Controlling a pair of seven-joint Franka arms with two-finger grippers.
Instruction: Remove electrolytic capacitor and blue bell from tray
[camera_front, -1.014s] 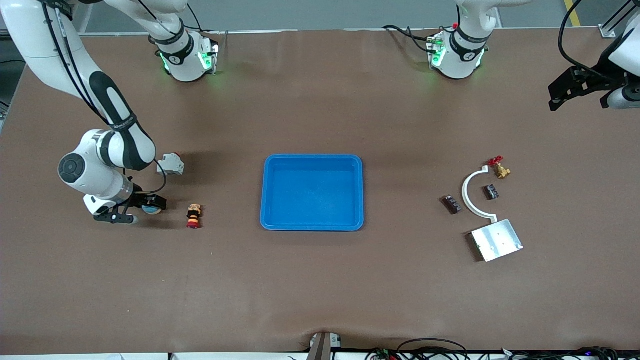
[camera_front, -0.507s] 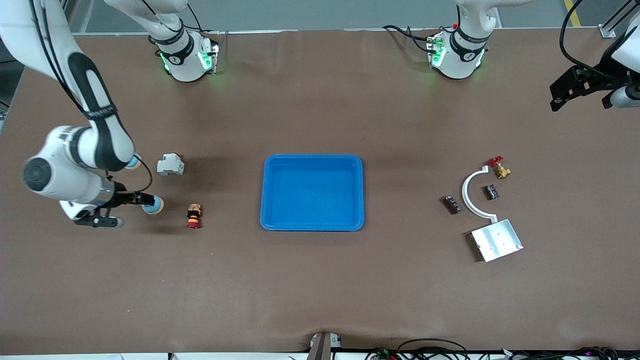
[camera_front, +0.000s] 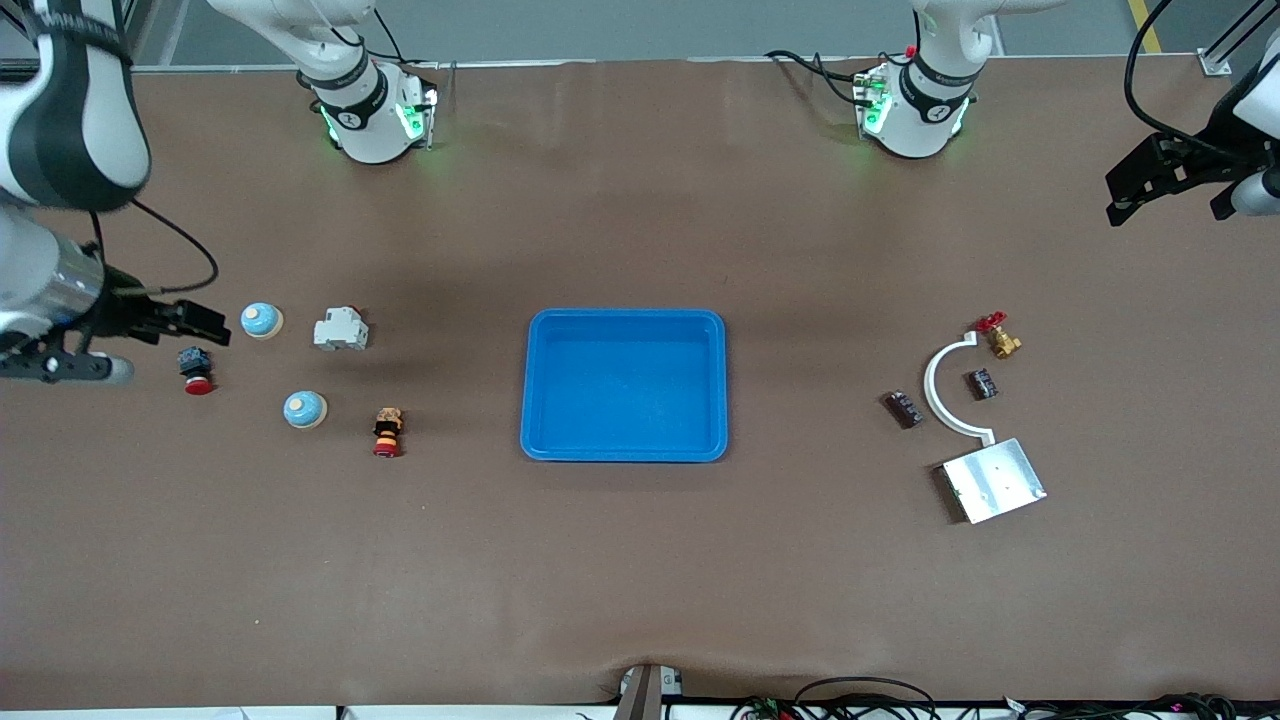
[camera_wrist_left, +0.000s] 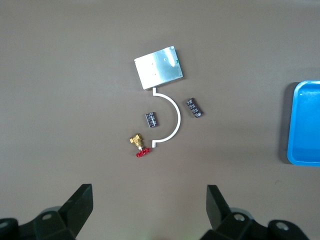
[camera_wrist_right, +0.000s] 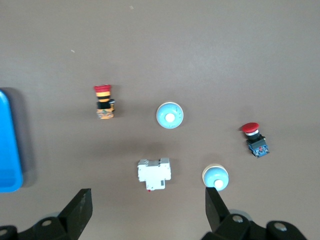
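Note:
Two blue dome bells lie toward the right arm's end of the table. One bell (camera_front: 304, 409) (camera_wrist_right: 170, 115) is beside a stacked button, the other bell (camera_front: 262, 320) (camera_wrist_right: 215, 177) is beside a white breaker. Two small dark capacitors (camera_front: 904, 408) (camera_front: 983, 383) lie toward the left arm's end and also show in the left wrist view (camera_wrist_left: 194, 107) (camera_wrist_left: 152, 119). My right gripper (camera_front: 205, 325) (camera_wrist_right: 147, 202) is open and empty, raised over the table's end near the bells. My left gripper (camera_front: 1130, 190) (camera_wrist_left: 150, 200) is open and empty, high over its end of the table.
A blue tray (camera_front: 625, 452) (camera_wrist_left: 305, 125) (camera_wrist_right: 7, 145) sits mid-table. A white breaker (camera_front: 340, 330), a stacked button (camera_front: 387, 432) and a red pushbutton (camera_front: 197, 370) lie near the bells. A white arc (camera_front: 940, 395), a brass valve (camera_front: 1000, 338) and a metal plate (camera_front: 993, 480) lie by the capacitors.
My right gripper has let go of the nearer bell, risen and pulled back toward its end of the table, uncovering the second bell and the red pushbutton. The left arm has barely moved.

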